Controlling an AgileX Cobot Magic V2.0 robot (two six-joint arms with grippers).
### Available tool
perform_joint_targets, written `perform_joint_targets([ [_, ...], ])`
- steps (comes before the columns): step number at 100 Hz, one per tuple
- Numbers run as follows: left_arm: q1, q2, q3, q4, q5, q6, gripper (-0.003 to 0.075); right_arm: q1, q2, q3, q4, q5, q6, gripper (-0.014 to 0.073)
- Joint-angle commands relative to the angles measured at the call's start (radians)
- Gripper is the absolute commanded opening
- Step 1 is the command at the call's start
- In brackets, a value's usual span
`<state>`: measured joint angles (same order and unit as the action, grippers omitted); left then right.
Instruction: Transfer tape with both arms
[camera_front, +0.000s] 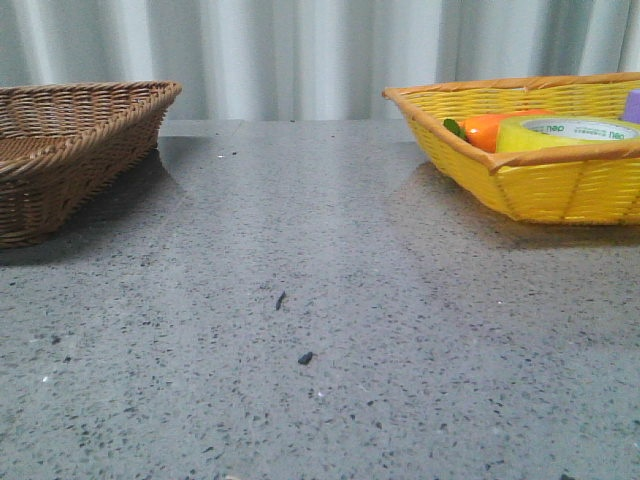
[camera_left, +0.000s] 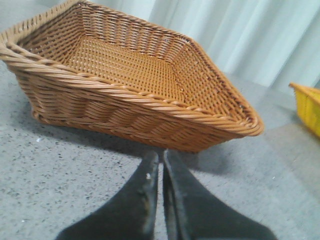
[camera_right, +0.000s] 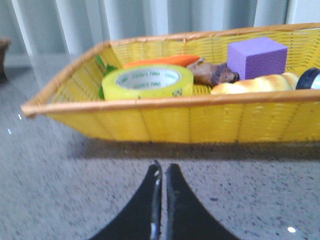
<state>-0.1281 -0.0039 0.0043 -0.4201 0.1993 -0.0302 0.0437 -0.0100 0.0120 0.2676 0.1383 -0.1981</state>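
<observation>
Yellow tape (camera_right: 148, 81) lies flat in the yellow basket (camera_right: 165, 120) at the far right corner of the counter (camera_front: 320, 330), tucked into the basket's near-left part, with the orange carrot toy (camera_right: 162, 61) touching its far side. That roll is what I have to fetch first, so the step in hand, as I judge it, is the right arm's reach into the basket.

My right claw (camera_right: 161, 172) hovers low over the counter just short of the basket's near wall, its two black fingers pressed together with only a sliver of light between them. My left claw (camera_left: 161, 162) is the same, fingers closed and holding nothing, pointed at the empty brown wicker basket (camera_left: 135, 75) by the far left corner.

To do this well I should lift before I advance: the near rim stands higher than my fingertips, and pushing forward now would shove the basket. Once above the rim I would spread the fingers and come down over the roll's wall, one finger into the white core and one outside on the near side, away from the carrot. The brown lump (camera_right: 214, 73), purple block (camera_right: 257, 57) and pale bread-like piece (camera_right: 255, 84) sit further right, clear of that line. Then raise it straight, and carry it toward the middle of the counter for my left claw to meet.
</observation>
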Motion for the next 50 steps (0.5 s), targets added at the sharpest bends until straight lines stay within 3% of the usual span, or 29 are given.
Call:
perform_joint_targets([
  [1, 0.004, -0.029, 0.008, -0.072, -0.101, -0.01, -0.002, -0.006, -0.019, 0.022, 0.062, -0.111, -0.009, -0.0062],
  [27, 0.004, -0.029, 0.008, -0.252, -0.151, -0.01, -0.002, -0.006, -0.019, 0.022, 0.253, -0.178, -0.009, -0.0062],
  [42, 0.004, -0.029, -0.003, -0.295, -0.22, -0.003, -0.002, -0.006, -0.019, 0.013, 0.537, -0.257, -0.008, -0.0062],
  [50, 0.004, -0.027, -0.024, -0.274, -0.211, 0.002, -0.002, -0.006, -0.019, -0.021, 0.569, -0.252, -0.008, -0.0062],
])
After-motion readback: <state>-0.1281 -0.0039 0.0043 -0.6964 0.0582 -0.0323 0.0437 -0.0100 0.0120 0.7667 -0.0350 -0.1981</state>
